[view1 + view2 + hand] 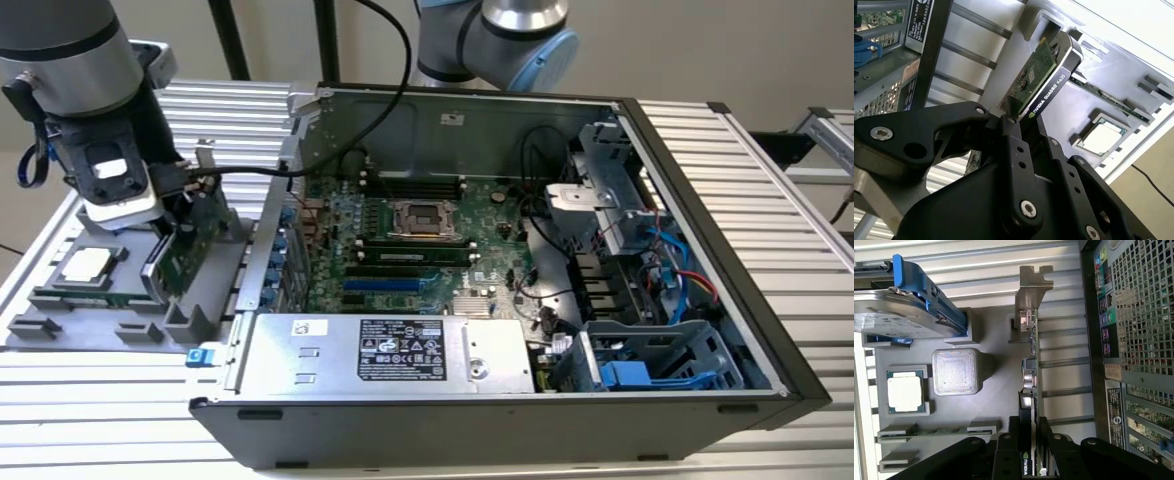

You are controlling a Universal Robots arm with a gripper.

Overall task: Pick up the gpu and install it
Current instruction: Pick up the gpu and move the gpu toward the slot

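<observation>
- The gpu [184, 250] stands on its long edge in the grey parts tray [80, 322], at the exterior view's left, beside the open computer case [441, 425].
- In the first wrist view the gpu [1030, 371] is seen edge-on, with its silver end bracket [1032, 287] at the top of the picture.
- In the second wrist view the green board face and the black cooler block [1060, 67] of the gpu [1038, 67] are both visible.
- The gripper [1030, 432] is narrowed onto the gpu. One black finger [1015, 440] lies against each face of the card around the middle of its length.
- In the exterior view the gripper [158, 225] is directly above the tray, at the card's upper edge.
- The tray also holds a processor chip [904, 392], a pale square block [955, 371] and a narrow memory stick [939, 430].
- A silver hard drive with blue rails [899, 315] sits at one end of the tray.
- Inside the case, the motherboard [414, 250] is exposed, with the power supply [387, 350] along the near wall.
</observation>
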